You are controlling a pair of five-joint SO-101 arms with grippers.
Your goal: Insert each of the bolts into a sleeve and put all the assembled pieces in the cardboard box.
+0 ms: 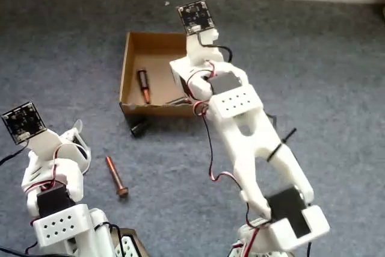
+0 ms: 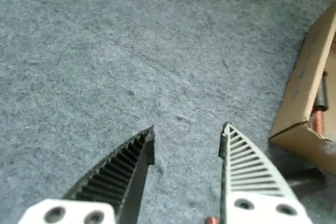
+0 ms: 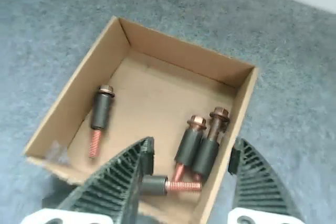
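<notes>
The right gripper (image 3: 192, 144) hangs over the cardboard box (image 3: 178, 51), jaws wide apart and empty. Four sleeved bolts (image 3: 100, 114) lie inside. The left gripper (image 2: 186, 132), also apart and empty, hovers above the carpet (image 2: 105, 51) near a loose bolt (image 1: 114, 176). A bare sleeve (image 1: 139, 128) lies just outside the box.

The open cardboard box (image 3: 185, 51) holds copper bolts seated in black sleeves: a lone piece (image 3: 100, 115), a side-by-side pair (image 3: 206, 153) and a fourth piece (image 3: 167, 185) flat along a wall. A bare bolt (image 1: 115, 176) lies on the grey carpet, near a loose sleeve (image 1: 139, 128) just outside the box.
</notes>
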